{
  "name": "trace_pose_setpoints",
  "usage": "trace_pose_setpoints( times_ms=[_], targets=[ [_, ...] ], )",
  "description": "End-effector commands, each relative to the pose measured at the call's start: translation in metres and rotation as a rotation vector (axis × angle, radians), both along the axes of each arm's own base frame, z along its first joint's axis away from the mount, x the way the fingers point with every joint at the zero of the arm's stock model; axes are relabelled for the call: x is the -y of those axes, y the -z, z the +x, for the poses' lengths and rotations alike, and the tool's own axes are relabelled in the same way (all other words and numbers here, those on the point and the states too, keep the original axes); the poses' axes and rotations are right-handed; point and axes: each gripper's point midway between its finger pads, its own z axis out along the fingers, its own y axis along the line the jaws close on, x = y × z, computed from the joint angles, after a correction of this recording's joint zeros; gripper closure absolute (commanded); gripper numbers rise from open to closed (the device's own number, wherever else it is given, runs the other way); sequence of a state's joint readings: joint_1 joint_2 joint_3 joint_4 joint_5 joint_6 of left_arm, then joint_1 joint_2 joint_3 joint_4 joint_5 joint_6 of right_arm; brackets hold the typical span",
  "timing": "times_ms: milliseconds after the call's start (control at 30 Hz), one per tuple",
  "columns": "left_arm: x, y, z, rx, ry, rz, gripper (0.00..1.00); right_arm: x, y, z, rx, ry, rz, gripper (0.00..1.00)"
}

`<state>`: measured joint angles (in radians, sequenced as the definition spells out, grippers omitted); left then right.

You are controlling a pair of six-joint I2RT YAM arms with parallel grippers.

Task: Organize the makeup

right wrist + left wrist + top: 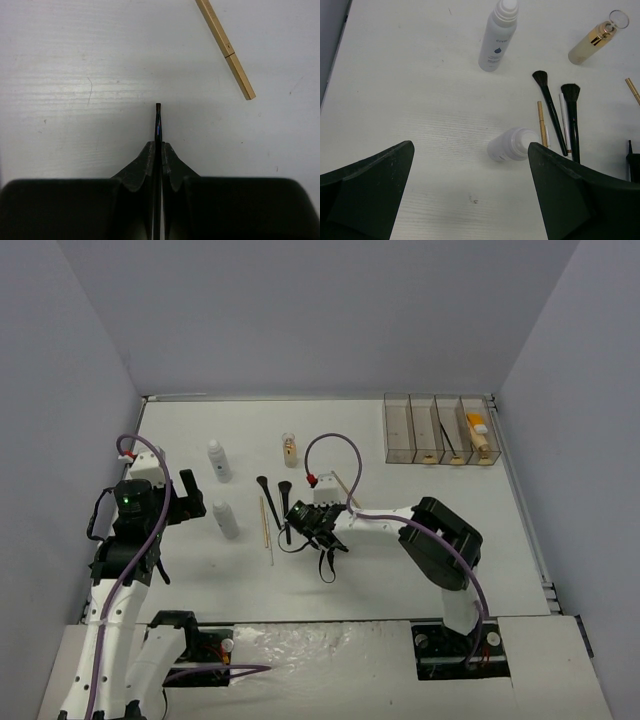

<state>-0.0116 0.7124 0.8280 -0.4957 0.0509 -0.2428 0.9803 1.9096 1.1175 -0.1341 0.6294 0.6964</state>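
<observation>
Right tool (158, 146) was pinched shut on a thin brush (158, 117) near its tip, so I worried it'd swivel; left tool (470, 150) gaped empty.

The left arm (106, 620) and right arm (376, 522) are white with black joints and purple cables (333, 437).
</observation>
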Motion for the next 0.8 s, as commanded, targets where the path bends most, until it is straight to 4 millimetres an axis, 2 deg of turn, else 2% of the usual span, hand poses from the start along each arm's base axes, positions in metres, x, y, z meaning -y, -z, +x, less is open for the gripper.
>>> trace_pose_setpoints(
  times_ms=[0,167,233,333,400,467,500,567,633,667,733,767],
  targets=[
    [-0.003,-0.03,0.01,0.094,-0.011,0.006,0.03,0.0,-0.077,0.031,0.074,-0.197,0.001,1.0],
    [-0.003,-0.032,0.009,0.097,-0.013,0.005,0.03,0.05,-0.151,0.094,0.159,-0.256,0.001,1.0],
    [-0.003,-0.031,0.01,0.096,-0.012,0.002,0.03,0.094,-0.177,0.129,0.19,-0.244,0.009,1.0],
    [-0.001,-0.029,0.011,0.085,-0.005,-0.002,0.03,0.142,-0.216,0.171,0.272,-0.231,-0.015,1.0],
    [-0.001,-0.028,0.012,0.084,-0.003,-0.005,0.03,0.177,-0.224,0.198,0.307,-0.204,-0.023,1.0],
    [-0.009,-0.028,0.011,0.081,-0.035,-0.004,0.03,0.207,-0.23,0.229,0.327,-0.175,-0.028,1.0],
    [-0.009,-0.028,0.012,0.083,-0.032,-0.002,0.03,0.221,-0.224,0.241,0.324,-0.162,-0.047,1.0],
    [-0.01,-0.028,0.011,0.08,-0.035,0.0,0.03,0.245,-0.226,0.262,0.341,-0.137,-0.081,1.0],
    [-0.009,-0.027,0.011,0.077,-0.033,-0.002,0.03,0.259,-0.237,0.277,0.378,-0.118,-0.097,1.0],
    [-0.009,-0.027,0.011,0.075,-0.034,-0.002,0.03,0.28,-0.226,0.29,0.372,-0.087,-0.112,1.0],
    [-0.009,-0.028,0.011,0.079,-0.031,-0.002,0.03,0.293,-0.229,0.303,0.398,-0.072,-0.115,1.0],
    [-0.009,-0.028,0.012,0.078,-0.031,-0.003,0.03,0.303,-0.219,0.308,0.384,-0.059,-0.121,1.0]
  ],
)
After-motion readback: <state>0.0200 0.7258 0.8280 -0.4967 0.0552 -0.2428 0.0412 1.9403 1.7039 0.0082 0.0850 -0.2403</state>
